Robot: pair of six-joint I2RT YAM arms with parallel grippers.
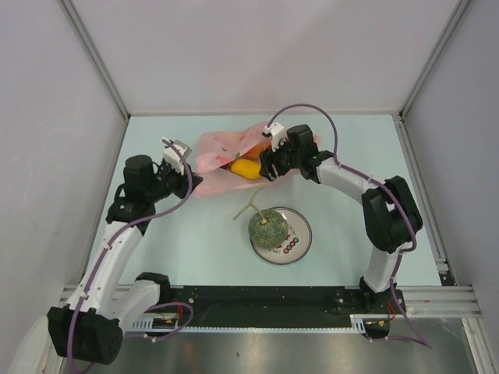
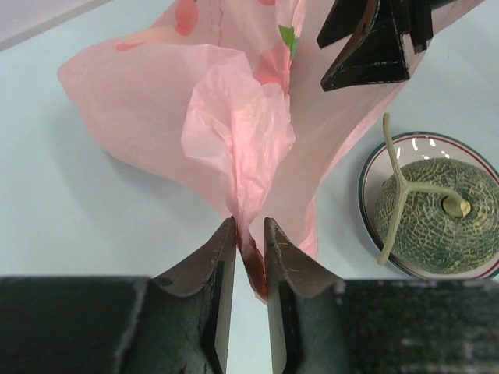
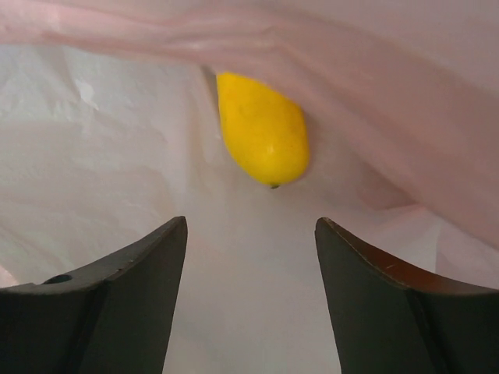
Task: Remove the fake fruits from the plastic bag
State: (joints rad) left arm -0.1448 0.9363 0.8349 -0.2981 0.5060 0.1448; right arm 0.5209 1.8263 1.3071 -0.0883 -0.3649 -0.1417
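Fingers (image 2: 212, 274) of the left gripper (image 2: 249, 227) pinch a fold of the plastic bag (image 2: 148, 101), while the right gripper (image 3: 249, 227) stands open inside the bag, near the yellow fruit (image 3: 262, 128).

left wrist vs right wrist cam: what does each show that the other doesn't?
Only left wrist: the left hand pinched on a fold of the plastic bag, and the melon sitting on the plate beside the bag. Only right wrist: the yellow fruit lying inside the bag, ahead of the open right hand, not gripped. Both: the pink bag film.
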